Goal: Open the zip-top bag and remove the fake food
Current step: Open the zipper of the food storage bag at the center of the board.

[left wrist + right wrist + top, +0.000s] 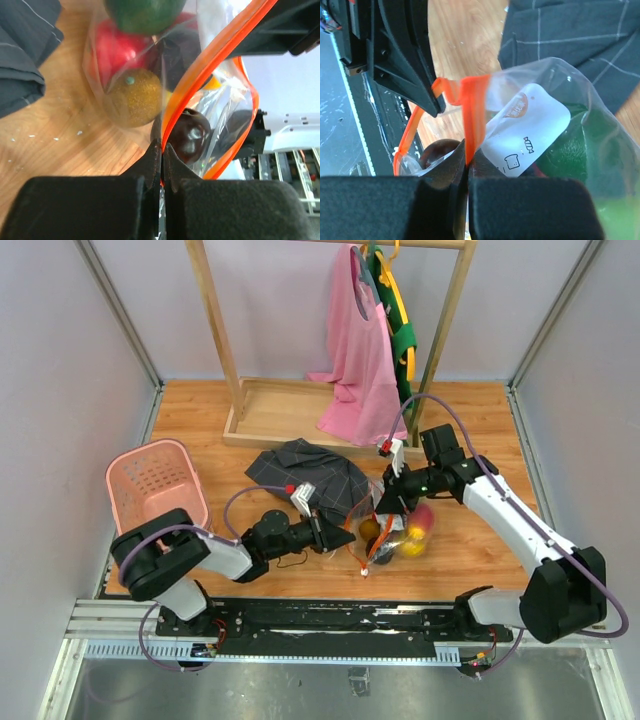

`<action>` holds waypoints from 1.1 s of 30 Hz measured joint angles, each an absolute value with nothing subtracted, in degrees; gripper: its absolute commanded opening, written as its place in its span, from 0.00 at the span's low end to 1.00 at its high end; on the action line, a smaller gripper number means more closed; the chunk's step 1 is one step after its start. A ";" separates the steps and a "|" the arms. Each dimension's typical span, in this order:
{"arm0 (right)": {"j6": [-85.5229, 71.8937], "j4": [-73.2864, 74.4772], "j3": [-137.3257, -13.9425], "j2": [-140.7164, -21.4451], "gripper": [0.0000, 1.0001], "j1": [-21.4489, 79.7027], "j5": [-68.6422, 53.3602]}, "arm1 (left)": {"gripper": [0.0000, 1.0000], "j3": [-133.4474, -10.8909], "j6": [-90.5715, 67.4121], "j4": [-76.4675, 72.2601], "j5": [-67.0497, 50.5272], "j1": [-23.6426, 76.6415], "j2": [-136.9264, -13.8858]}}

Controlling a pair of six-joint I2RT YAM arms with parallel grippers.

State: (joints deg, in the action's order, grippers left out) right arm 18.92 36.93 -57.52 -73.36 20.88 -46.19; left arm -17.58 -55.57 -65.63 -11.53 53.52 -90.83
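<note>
The clear zip-top bag [400, 532] lies on the wooden table between both arms, its orange-red zip strip [200, 65] pulled apart into a loop. My left gripper [162, 150] is shut on one side of the strip; my right gripper [468, 159] is shut on the other side [472, 117], beside the white label [525, 131]. Inside the bag are the fake food pieces: a brownish fruit [132, 97], a red one [112, 47], a dark green one [142, 12], a dark glossy one [192, 135], and a yellow one [415, 545].
A grey checked cloth [305, 472] lies just behind the bag. A pink slotted basket [155, 485] stands at the left. A wooden clothes rack [300, 410] with a pink garment [360, 360] stands at the back.
</note>
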 measured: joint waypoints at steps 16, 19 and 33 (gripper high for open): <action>18.37 31.33 -57.25 -73.80 0.01 22.26 -44.95 | 0.00 -21.63 -49.56 -36.86 4.25 54.41 -76.40; 14.83 28.47 -57.32 -76.03 0.01 24.49 -48.77 | 0.00 -24.08 -49.34 -35.33 2.22 54.59 -79.57; 15.00 26.04 -58.46 -78.48 0.01 30.00 -42.24 | 0.00 -20.75 -50.22 -30.87 3.62 57.25 -73.10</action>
